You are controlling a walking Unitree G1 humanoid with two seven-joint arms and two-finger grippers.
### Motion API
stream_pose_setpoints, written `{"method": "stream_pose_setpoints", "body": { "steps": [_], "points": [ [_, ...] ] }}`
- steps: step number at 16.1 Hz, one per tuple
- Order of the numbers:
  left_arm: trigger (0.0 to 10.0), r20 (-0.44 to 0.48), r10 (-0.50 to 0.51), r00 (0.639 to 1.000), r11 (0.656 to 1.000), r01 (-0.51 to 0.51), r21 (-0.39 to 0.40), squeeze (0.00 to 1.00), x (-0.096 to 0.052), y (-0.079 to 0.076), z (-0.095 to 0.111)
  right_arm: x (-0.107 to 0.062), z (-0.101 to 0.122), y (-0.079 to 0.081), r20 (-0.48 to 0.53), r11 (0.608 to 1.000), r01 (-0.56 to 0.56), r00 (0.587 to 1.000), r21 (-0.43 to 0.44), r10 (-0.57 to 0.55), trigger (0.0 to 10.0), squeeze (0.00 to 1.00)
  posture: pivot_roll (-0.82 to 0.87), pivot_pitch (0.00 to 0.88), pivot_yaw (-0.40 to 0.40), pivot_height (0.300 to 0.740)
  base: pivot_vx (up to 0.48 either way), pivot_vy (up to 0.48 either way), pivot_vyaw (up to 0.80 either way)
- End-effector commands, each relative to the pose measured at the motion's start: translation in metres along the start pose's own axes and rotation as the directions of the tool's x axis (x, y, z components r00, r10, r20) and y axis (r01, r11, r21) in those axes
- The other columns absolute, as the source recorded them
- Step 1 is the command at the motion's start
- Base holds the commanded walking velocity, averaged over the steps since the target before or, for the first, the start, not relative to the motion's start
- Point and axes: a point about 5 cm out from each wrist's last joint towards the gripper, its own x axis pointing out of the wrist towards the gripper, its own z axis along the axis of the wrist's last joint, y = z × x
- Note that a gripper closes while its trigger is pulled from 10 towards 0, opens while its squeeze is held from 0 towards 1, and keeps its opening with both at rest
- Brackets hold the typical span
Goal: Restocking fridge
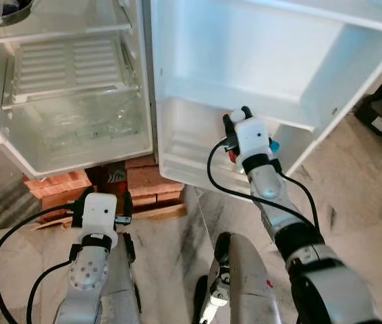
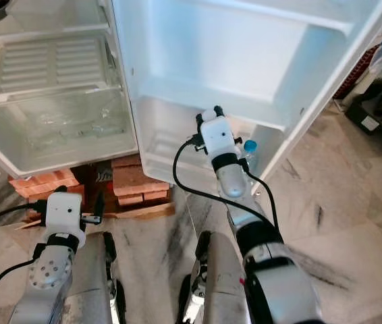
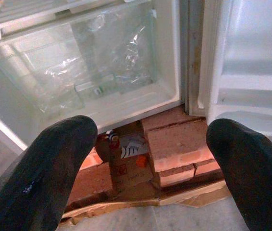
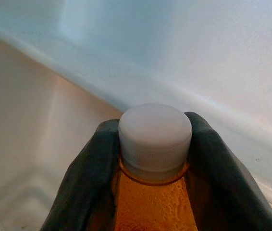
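The fridge stands open, its door (image 1: 279, 54) swung to the right. My right gripper (image 1: 237, 115) reaches into the door's lower shelf (image 1: 177, 165). It is shut on the neck of a bottle of orange liquid (image 4: 150, 202) with a white cap (image 4: 155, 130), one black finger (image 4: 88, 163) on each side. A second bottle with a blue cap (image 2: 250, 146) stands in the same shelf just right of that wrist. My left gripper (image 1: 104, 196) hangs low in front of the fridge's base, open, with nothing between its fingers (image 3: 54, 163).
The fridge rests on red bricks (image 1: 56, 183) and a cardboard piece (image 3: 126, 154). Inside are a clear crisper drawer (image 1: 90, 128), a white slatted shelf (image 1: 69, 64) and a dark bowl (image 1: 2, 10) at the top. Marble floor spreads around; clutter (image 1: 380, 115) lies at the far right.
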Motion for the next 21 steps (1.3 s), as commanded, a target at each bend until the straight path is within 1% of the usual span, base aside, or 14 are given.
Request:
{"method": "stream_pose_setpoints", "body": {
  "steps": [1, 3, 5, 7, 8, 10, 11, 13, 14, 15, 16, 18, 19, 21],
  "points": [
    [10.0, 0.001, 0.000, 1.000, 1.000, 0.000, 0.010, 0.00, -0.003, -0.001, 0.002, -0.004, -0.010, 0.005, -0.053, 0.999, -0.024, 0.998, -0.024, 0.023, 10.0, 0.00, 0.24, 0.231, -0.110, 0.543, 0.000, 0.000, 0.00],
    [10.0, 0.000, 0.003, 1.000, 1.000, -0.003, 0.012, 0.00, -0.008, 0.000, 0.002, -0.002, -0.017, 0.007, -0.108, 1.000, -0.016, 0.994, -0.011, 0.015, 10.0, 0.00, 0.26, 0.249, -0.118, 0.543, 0.000, 0.000, 0.00],
    [10.0, -0.003, 0.012, 1.000, 1.000, -0.012, 0.010, 0.00, -0.015, 0.001, 0.003, 0.000, -0.017, 0.011, -0.124, 1.000, -0.014, 0.992, 0.009, 0.015, 10.0, 0.00, 0.28, 0.273, -0.124, 0.543, 0.000, 0.000, 0.00],
    [10.0, -0.012, 0.005, 1.000, 1.000, -0.005, 0.016, 0.00, -0.025, 0.002, 0.004, 0.002, -0.017, 0.016, -0.141, 0.998, -0.012, 0.990, 0.062, 0.021, 10.0, 0.00, 0.29, 0.307, -0.125, 0.543, 0.000, 0.000, 0.00],
    [10.0, -0.024, -0.005, 1.000, 1.000, 0.006, 0.017, 0.00, -0.032, 0.001, 0.004, 0.000, -0.020, 0.018, -0.162, 0.997, -0.020, 0.986, 0.072, 0.031, 10.0, 0.00, 0.30, 0.335, -0.125, 0.543, 0.000, 0.000, 0.00],
    [10.0, -0.033, -0.007, 0.999, 1.000, 0.007, 0.015, 0.00, -0.040, 0.002, 0.006, -0.004, -0.027, 0.019, -0.206, 0.994, -0.004, 0.978, 0.105, 0.026, 10.0, 0.00, 0.31, 0.367, -0.126, 0.543, 0.000, 0.000, 0.00],
    [10.0, -0.037, -0.006, 0.999, 1.000, 0.006, 0.016, 0.00, -0.044, 0.003, 0.007, -0.006, -0.032, 0.019, -0.239, 0.994, -0.003, 0.971, 0.108, 0.029, 10.0, 0.00, 0.32, 0.378, -0.127, 0.543, 0.000, 0.000, 0.00],
    [10.0, -0.045, 0.000, 0.999, 1.000, 0.001, 0.018, 0.00, -0.048, 0.004, 0.008, -0.010, -0.038, 0.019, -0.283, 0.992, 0.007, 0.959, 0.126, 0.029, 10.0, 0.00, 0.33, 0.383, -0.131, 0.543, 0.000, 0.000, 0.00],
    [10.0, -0.050, 0.003, 0.999, 1.000, -0.002, 0.019, 0.00, -0.049, 0.004, 0.009, -0.013, -0.042, 0.021, -0.297, 0.992, -0.001, 0.954, 0.123, 0.038, 10.0, 0.00, 0.33, 0.385, -0.133, 0.543, 0.000, 0.000, 0.00],
    [10.0, -0.052, 0.004, 0.999, 1.000, -0.003, 0.019, 0.00, -0.049, 0.004, 0.009, -0.015, -0.042, 0.022, -0.295, 0.993, -0.005, 0.955, 0.120, 0.041, 10.0, 0.00, 0.33, 0.384, -0.134, 0.543, 0.000, 0.000, 0.00],
    [10.0, -0.051, 0.010, 0.999, 1.000, -0.009, 0.018, 0.00, -0.049, 0.004, 0.010, -0.014, -0.040, 0.022, -0.271, 0.993, -0.003, 0.962, 0.117, 0.035, 10.0, 0.00, 0.33, 0.380, -0.135, 0.543, 0.000, 0.000, 0.00],
    [10.0, -0.046, 0.014, 0.999, 1.000, -0.013, 0.014, 0.00, -0.047, 0.004, 0.012, -0.010, -0.030, 0.015, -0.185, 0.993, 0.031, 0.983, 0.118, -0.008, 10.0, 0.00, 0.33, 0.373, -0.134, 0.543, 0.000, 0.000, 0.00],
    [10.0, -0.046, 0.014, 0.999, 1.000, -0.013, 0.014, 0.00, -0.045, 0.005, 0.012, -0.006, -0.023, 0.009, -0.134, 0.990, 0.051, 0.990, 0.131, -0.034, 10.0, 0.00, 0.32, 0.359, -0.131, 0.543, 0.000, 0.000, 0.00],
    [10.0, -0.038, 0.010, 0.999, 1.000, -0.010, 0.013, 0.00, -0.041, 0.005, 0.013, 0.003, -0.003, -0.008, 0.001, 0.986, 0.084, 0.996, 0.145, -0.085, 10.0, 0.00, 0.30, 0.344, -0.128, 0.543, 0.000, 0.000, 0.00]
  ]
}}
